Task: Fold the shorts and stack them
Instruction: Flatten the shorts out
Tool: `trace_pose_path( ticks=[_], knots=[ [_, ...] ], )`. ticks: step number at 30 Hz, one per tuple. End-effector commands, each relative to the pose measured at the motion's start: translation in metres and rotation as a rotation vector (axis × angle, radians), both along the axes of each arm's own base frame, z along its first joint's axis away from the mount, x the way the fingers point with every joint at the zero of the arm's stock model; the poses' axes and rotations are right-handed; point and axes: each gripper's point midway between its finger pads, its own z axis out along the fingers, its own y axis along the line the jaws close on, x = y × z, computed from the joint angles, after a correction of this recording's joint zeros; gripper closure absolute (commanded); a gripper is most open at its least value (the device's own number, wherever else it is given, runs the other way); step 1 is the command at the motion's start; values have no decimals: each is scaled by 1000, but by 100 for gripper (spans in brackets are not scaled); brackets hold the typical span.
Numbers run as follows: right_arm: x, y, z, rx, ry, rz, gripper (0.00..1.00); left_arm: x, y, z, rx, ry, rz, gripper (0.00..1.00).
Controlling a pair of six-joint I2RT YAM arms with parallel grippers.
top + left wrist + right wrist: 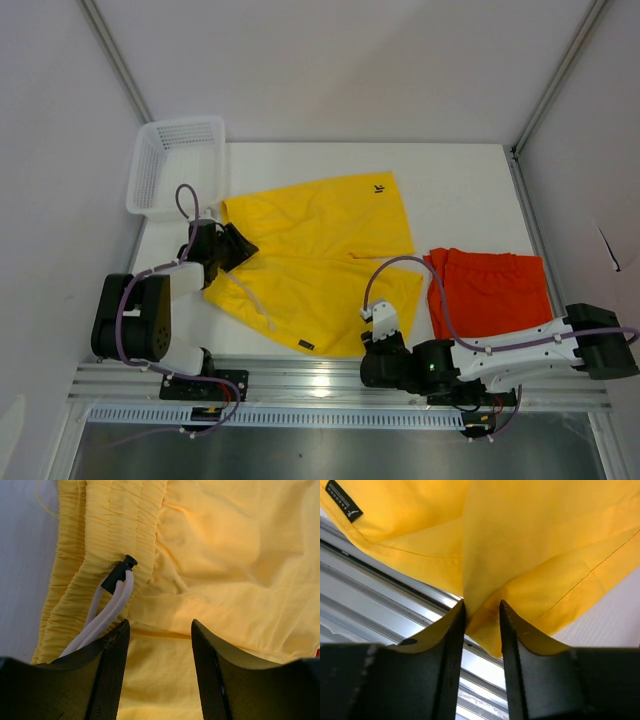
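Left tool (159,627): jaws stood apart above yellow shorts (320,215), at waistband (110,530).
Right tool (482,605): clamped on yellow shorts' hem (535,605).
Orange-red shorts (495,290): lay on surface (450,180).

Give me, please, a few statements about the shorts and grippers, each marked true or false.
1. The right gripper has a hem of the yellow shorts between its fingers. True.
2. The yellow shorts lie in the basket. False: they are spread on the table, outside the basket.
3. The left gripper is at the yellow waistband, by the drawstring. True.
4. The orange-red shorts are stacked on the yellow shorts. False: they lie beside them, on the right.
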Motion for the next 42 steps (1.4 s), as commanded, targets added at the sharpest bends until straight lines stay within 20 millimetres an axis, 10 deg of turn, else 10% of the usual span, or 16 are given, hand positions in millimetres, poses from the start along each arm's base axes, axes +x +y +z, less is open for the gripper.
trace_pose_path(
  ticks=[1,10,22,31,36,42],
  knots=[
    [8,7,25,45,-114,-64,69,0,6,-2,33,-6,-3,44],
    [-40,30,49,195,-91,181,100,0,6,-1,33,-8,-3,44],
    [-105,-1,35,367,206,308,100,1,7,-3,35,2,4,44],
    [-114,-29,14,321,276,220,98,3,8,-4,38,7,7,45],
    [-113,-40,12,276,289,200,50,4,7,-4,37,14,6,45],
    [-74,-52,48,402,239,-25,48,4,7,-5,40,20,4,45]
  ],
)
